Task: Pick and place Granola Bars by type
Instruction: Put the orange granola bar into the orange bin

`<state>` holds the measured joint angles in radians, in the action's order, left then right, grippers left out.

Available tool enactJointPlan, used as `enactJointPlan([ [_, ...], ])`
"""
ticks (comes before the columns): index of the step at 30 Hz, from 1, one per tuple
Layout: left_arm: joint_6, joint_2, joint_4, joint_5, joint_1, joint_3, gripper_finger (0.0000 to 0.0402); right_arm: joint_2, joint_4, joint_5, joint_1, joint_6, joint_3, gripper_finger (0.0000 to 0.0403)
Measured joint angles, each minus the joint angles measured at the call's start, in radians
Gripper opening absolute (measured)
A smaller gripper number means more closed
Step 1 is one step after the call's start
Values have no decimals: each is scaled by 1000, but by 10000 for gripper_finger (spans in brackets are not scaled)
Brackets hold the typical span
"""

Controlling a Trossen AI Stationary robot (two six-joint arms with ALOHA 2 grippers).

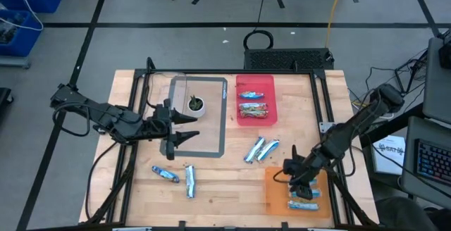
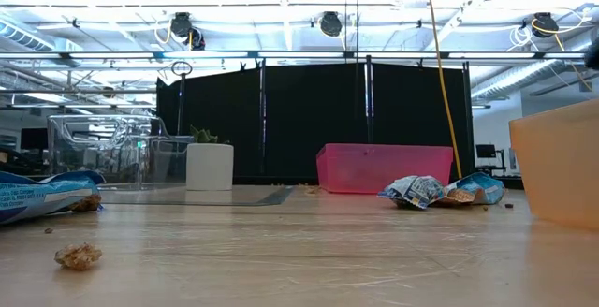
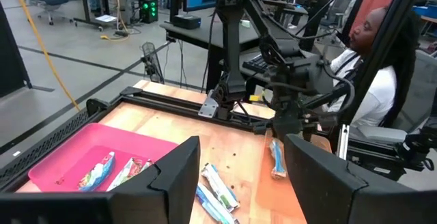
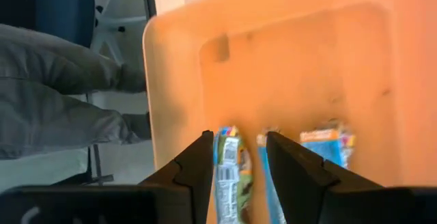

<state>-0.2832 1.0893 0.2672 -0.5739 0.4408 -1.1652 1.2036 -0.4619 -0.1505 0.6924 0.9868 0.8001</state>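
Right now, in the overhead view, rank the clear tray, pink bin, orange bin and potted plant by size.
1. Clear tray, largest.
2. Orange bin, arm covers part of it.
3. Pink bin.
4. Potted plant, smallest.

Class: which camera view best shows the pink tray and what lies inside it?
The high view: it looks straight down into the pink tray, showing the wrapped bars inside. The left wrist view shows the tray slanted, with bars partly behind a finger. The low view shows only its side wall. The right wrist view misses it.
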Motion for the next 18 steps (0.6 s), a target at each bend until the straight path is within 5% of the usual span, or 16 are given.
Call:
enactJointPlan([
  [18, -95, 0, 70, 9, 0, 0, 212, -148, -44, -72, -224, -437, 0, 126],
])
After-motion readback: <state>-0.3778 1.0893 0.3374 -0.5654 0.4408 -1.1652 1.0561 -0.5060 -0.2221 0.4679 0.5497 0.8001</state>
